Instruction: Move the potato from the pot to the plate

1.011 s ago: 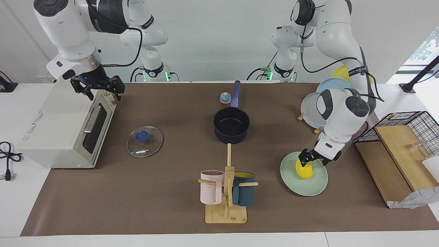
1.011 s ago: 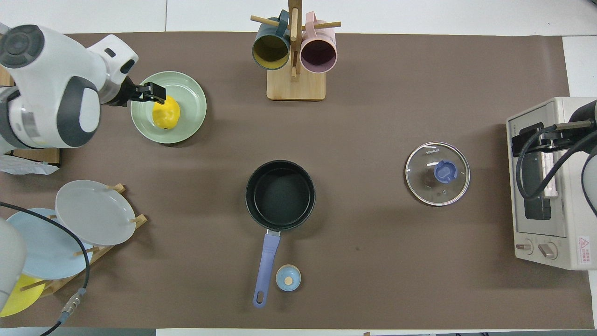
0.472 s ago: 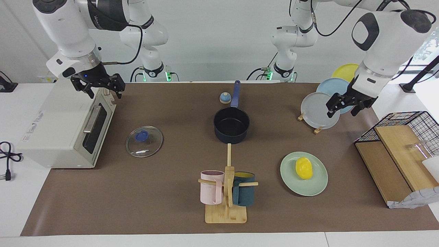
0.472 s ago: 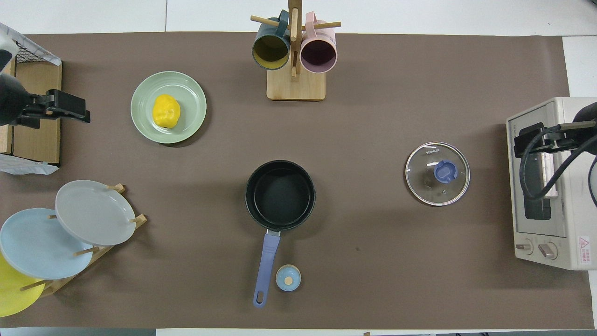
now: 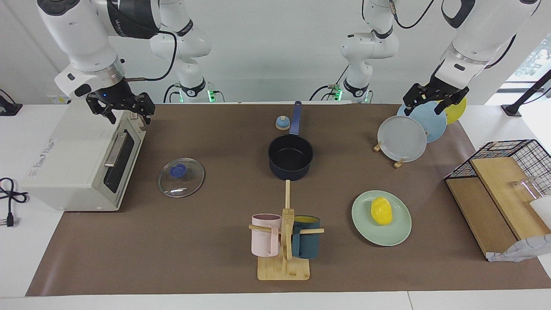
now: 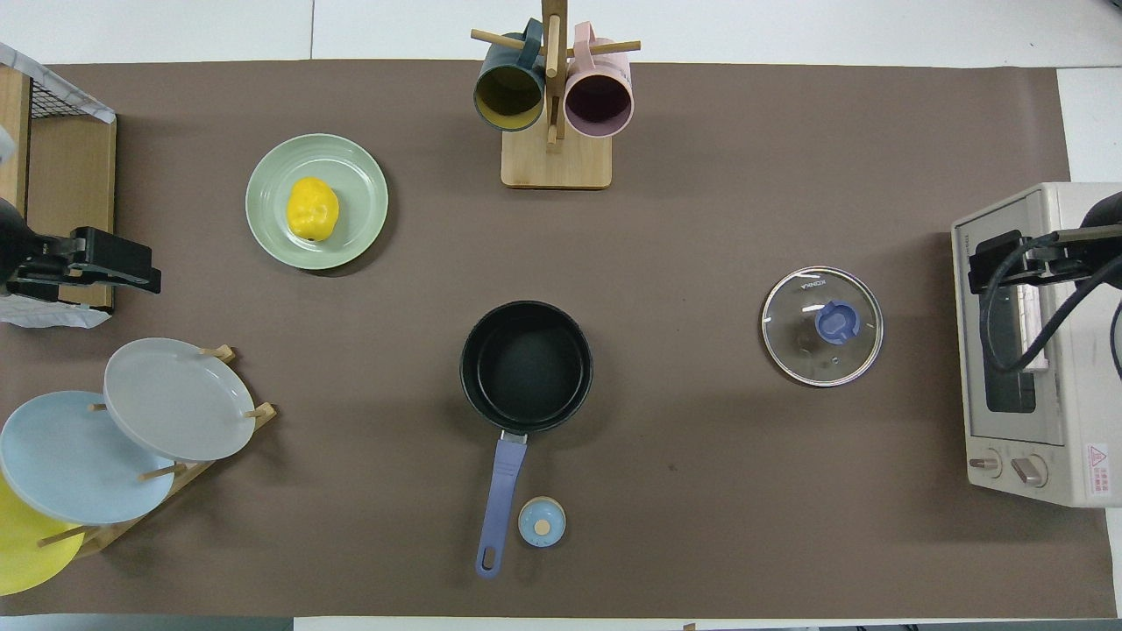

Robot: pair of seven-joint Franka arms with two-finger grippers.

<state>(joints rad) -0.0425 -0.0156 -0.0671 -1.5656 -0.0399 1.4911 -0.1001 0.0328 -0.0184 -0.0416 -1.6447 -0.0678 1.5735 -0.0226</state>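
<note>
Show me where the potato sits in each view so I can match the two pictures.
Facing view: the potato lies on the plate, low in the picture, toward the left arm's end.
Overhead view: the potato lies on the plate, high in the picture.
Shared landmark: the mug rack beside the plate.

facing view: high camera across the table, looks toward the robots, whole table seen from some way off | overhead view: camera high above the robots' end, looks forward and steeply down | shared: pot [image 5: 290, 160] [image 6: 527, 366], plate [image 5: 398, 232] [image 6: 359, 210], toaster oven [image 5: 64, 163] [image 6: 1065, 456], half a turn apart
</note>
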